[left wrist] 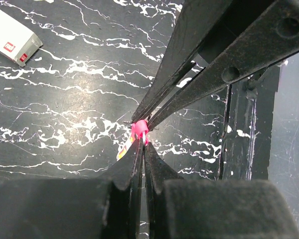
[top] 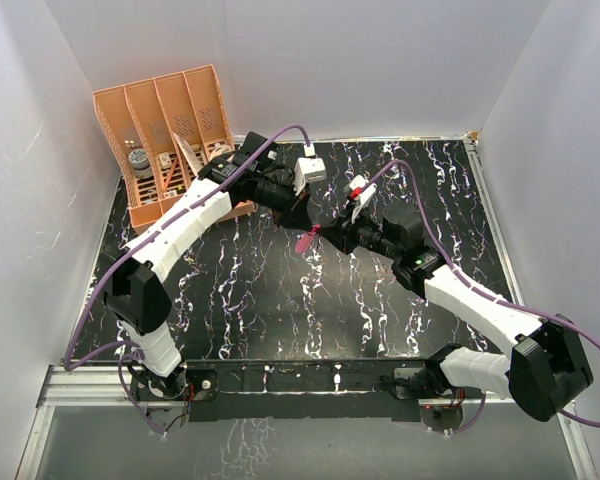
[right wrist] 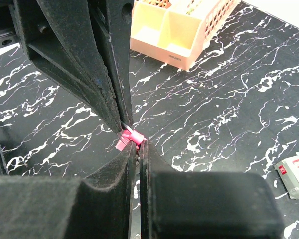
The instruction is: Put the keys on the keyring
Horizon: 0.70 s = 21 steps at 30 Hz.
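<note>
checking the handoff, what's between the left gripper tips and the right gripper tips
The pink keyring tag, nothing else: the left gripper and right gripper meet tip to tip on it. Both wrist views show this.

The keyring (left wrist: 139,130), pink tag drooping, sits pinched between left hand (left wrist: 142,147) and right hand (right wrist: 138,148).

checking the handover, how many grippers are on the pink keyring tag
2. The left gripper and the right gripper meet tip to tip over the table, each shut on the keyring. The rig has only these two, so none is hidden.
</note>
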Motion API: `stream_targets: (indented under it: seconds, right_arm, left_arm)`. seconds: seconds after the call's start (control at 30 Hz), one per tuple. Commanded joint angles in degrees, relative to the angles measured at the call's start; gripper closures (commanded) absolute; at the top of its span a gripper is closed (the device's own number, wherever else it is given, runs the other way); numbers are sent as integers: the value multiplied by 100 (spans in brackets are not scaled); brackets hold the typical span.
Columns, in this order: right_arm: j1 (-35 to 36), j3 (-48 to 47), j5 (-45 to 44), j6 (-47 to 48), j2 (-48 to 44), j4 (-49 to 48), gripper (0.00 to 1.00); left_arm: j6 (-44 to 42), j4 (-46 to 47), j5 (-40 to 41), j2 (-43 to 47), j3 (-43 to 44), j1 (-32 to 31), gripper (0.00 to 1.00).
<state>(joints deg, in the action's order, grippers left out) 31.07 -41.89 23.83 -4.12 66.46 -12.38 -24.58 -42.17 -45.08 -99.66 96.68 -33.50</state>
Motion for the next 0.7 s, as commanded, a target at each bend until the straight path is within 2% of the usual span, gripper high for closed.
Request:
stream_targets:
  seconds: [0.0, 0.13, 0.43, 0.67]
  right_arm:
    - [-13, -241, -173, 79, -159, -494, 100]
    - [-14, -217, -223, 74, -187, -518, 100]
    - [-15, -136, -390, 52, -280, -566, 100]
    - [-22, -97, -637, -24, -282, -572, 100]
  left_arm:
    - [289, 351, -9, 337, -107, -35, 100]
    - [398, 497, 136, 390, -179, -34, 99]
    - [455, 641, 439, 524, -333, -35, 77]
    - [713, 1494, 941, 1144, -955, -34, 72]
